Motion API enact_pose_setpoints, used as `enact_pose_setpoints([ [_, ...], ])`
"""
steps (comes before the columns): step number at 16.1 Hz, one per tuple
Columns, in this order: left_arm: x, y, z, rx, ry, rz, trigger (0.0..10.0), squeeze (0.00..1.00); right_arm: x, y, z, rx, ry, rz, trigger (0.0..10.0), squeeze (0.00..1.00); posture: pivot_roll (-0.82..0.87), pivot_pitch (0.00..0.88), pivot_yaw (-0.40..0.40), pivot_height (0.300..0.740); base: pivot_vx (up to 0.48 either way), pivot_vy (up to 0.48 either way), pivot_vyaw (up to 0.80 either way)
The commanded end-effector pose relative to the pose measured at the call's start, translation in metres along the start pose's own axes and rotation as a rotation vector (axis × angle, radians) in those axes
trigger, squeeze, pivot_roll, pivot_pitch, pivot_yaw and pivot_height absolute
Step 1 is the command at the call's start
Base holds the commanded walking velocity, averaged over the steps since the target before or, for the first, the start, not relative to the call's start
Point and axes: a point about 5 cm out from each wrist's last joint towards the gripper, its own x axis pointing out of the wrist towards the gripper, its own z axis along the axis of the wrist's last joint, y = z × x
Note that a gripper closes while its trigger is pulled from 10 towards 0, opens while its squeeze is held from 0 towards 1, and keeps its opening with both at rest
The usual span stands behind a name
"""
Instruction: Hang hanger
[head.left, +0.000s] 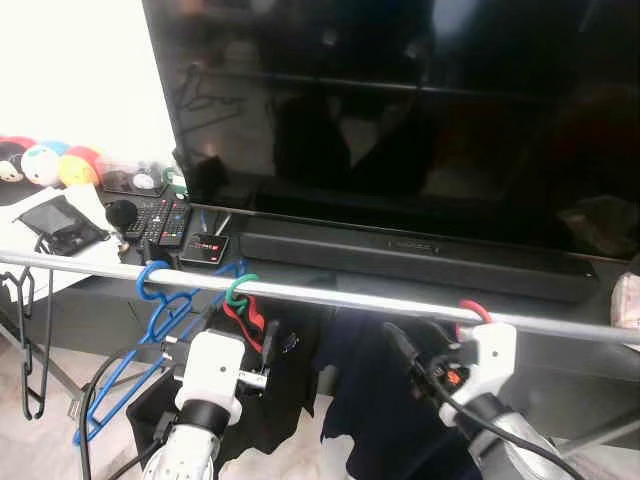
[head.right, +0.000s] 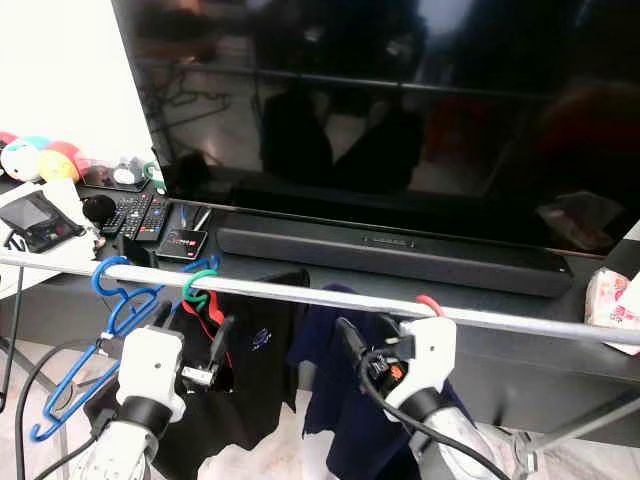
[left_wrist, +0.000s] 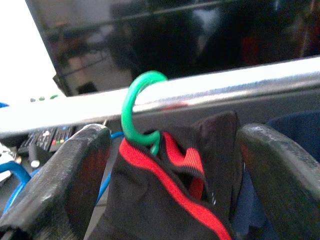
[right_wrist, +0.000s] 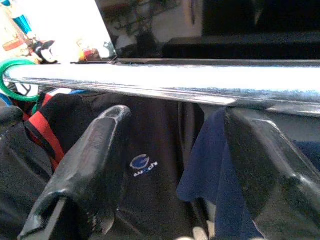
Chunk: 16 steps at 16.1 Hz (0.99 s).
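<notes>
A silver rail (head.left: 330, 297) runs across in front of me. A green hanger hook (left_wrist: 135, 107) sits over it, carrying a black garment with red trim (left_wrist: 165, 200). My left gripper (left_wrist: 170, 165) is just below the rail, open, with one finger (left_wrist: 60, 180) on each side of the garment's collar. To the left hangs an empty blue hanger (head.left: 150, 320). To the right, a red hook (head.left: 475, 309) holds a navy garment (head.right: 345, 400). My right gripper (right_wrist: 172, 145) stands open under the rail between the green and red hooks, nothing between its fingers (right_wrist: 95, 160).
Behind the rail a large dark TV (head.left: 400, 110) and a soundbar (head.left: 410, 250) stand on a low unit with remotes (head.left: 165, 220) and plush toys (head.left: 45, 165). A black hanger (head.left: 30, 340) dangles at the rail's far left. A tissue pack (head.right: 610, 295) lies at the right.
</notes>
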Motion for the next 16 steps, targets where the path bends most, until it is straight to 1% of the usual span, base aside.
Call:
enact_pose_setpoints([
  [1,0.002,-0.003,0.008,0.005,-0.02,0.0,10.0,0.0,0.006,0.01,0.019,-0.045,-0.107,0.041,10.0,0.0,0.02,0.0,-0.054,0.716,0.0,0.0,0.0],
  [3,-0.006,-0.006,-0.005,-0.016,0.057,-0.012,10.0,0.0,0.007,0.014,0.009,-0.05,-0.039,0.061,10.0,0.0,0.03,0.0,-0.054,0.716,0.0,0.0,0.0],
  [4,-0.012,-0.005,-0.016,-0.027,0.114,-0.001,10.0,0.0,0.004,0.012,0.001,-0.098,0.018,0.073,10.0,0.0,0.03,0.0,-0.054,0.716,0.0,0.0,0.0],
  [5,-0.017,-0.001,-0.024,-0.035,0.163,0.015,10.0,0.0,-0.002,0.002,-0.008,-0.153,0.121,0.078,10.0,0.0,0.02,0.0,-0.05,0.716,0.0,0.0,0.0],
  [6,-0.019,0.002,-0.028,-0.04,0.189,0.026,10.0,0.0,-0.008,-0.007,-0.012,-0.203,0.175,0.081,10.0,0.0,0.03,0.0,-0.05,0.716,0.0,0.0,0.0],
  [7,-0.021,0.006,-0.03,-0.051,0.207,0.045,10.0,0.0,-0.016,-0.023,-0.018,-0.245,0.256,0.046,10.0,0.0,0.02,0.0,-0.05,0.716,0.0,0.0,0.0],
  [8,-0.023,0.012,-0.033,-0.053,0.225,0.064,10.0,0.0,-0.024,-0.042,-0.023,-0.307,0.339,-0.015,10.0,0.0,0.02,0.0,-0.051,0.716,0.0,0.0,0.0],
  [9,-0.027,0.016,-0.033,-0.035,0.231,0.063,10.0,0.0,-0.031,-0.051,-0.026,-0.322,0.4,-0.042,10.0,0.0,0.02,0.0,-0.053,0.716,0.0,0.0,0.0],
  [10,-0.03,0.019,-0.034,-0.025,0.235,0.067,10.0,0.0,-0.035,-0.054,-0.026,-0.31,0.419,-0.043,10.0,0.0,0.02,0.0,-0.053,0.716,0.0,0.0,0.0],
  [12,-0.034,0.02,-0.035,-0.021,0.239,0.076,10.0,0.0,-0.034,-0.052,-0.019,-0.27,0.329,-0.076,10.0,0.0,0.02,0.0,-0.056,0.716,0.0,0.0,0.0],
  [13,-0.035,0.019,-0.036,-0.026,0.244,0.077,10.0,0.0,-0.033,-0.046,-0.019,-0.235,0.272,-0.067,10.0,0.0,0.02,0.0,-0.057,0.716,0.0,0.0,0.0],
  [14,-0.035,0.017,-0.036,-0.034,0.243,0.083,10.0,0.0,-0.034,-0.04,-0.021,-0.201,0.243,-0.047,10.0,0.0,0.02,0.0,-0.059,0.716,0.0,0.0,0.0],
  [16,-0.033,0.014,-0.037,-0.052,0.242,0.096,10.0,0.0,-0.034,-0.034,-0.025,-0.158,0.225,-0.037,10.0,0.0,0.02,0.0,-0.057,0.716,0.0,0.0,0.0],
])
